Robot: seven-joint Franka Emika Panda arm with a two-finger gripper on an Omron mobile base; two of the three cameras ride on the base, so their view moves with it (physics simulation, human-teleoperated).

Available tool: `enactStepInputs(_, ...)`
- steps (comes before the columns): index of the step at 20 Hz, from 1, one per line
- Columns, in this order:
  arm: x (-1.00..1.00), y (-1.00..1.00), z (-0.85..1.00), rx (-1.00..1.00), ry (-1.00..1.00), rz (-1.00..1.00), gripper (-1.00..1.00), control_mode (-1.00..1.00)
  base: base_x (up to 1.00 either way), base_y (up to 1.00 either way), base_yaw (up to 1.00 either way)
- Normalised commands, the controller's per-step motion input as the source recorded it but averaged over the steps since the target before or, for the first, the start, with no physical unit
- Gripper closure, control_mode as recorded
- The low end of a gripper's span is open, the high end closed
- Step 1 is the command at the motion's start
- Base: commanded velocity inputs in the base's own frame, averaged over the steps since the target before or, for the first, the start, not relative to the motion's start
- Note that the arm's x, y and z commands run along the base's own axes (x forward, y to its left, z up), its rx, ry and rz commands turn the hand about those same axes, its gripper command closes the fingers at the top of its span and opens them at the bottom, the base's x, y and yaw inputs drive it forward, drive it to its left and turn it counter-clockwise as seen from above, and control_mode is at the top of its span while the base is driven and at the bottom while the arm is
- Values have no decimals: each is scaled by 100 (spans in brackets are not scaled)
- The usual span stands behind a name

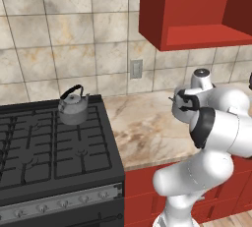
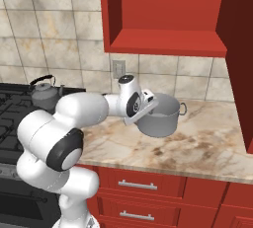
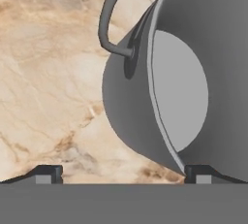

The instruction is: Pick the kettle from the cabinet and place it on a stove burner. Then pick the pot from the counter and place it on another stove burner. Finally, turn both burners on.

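Left of frame in the right base view: kettle (image 2: 44,93) already seated on a rear burner (image 2: 12,104). Centre: end effector (image 2: 148,104) spread wide, empty, poised at the near rim of the pot (image 2: 160,116). Pot resting on the marble table (image 2: 207,145), right of centre. Probably rigid, smooth, fairly heavy steel; likeliest hold on the thin rim or a side handle (image 3: 114,17).
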Motion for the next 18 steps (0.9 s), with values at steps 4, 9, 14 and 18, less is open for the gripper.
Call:
enactStepInputs(4,9,-5,-14,0,2,0,-100,-100,0,0,0)
enactStepInputs(9,12,-3,-8,0,2,0,-100,-100,0,0,0)
enactStepInputs(14,8,-2,0,0,0,0,-100,-100,0,0,0)
enactStepInputs(18,3,-3,0,0,0,0,-100,-100,0,0,0)
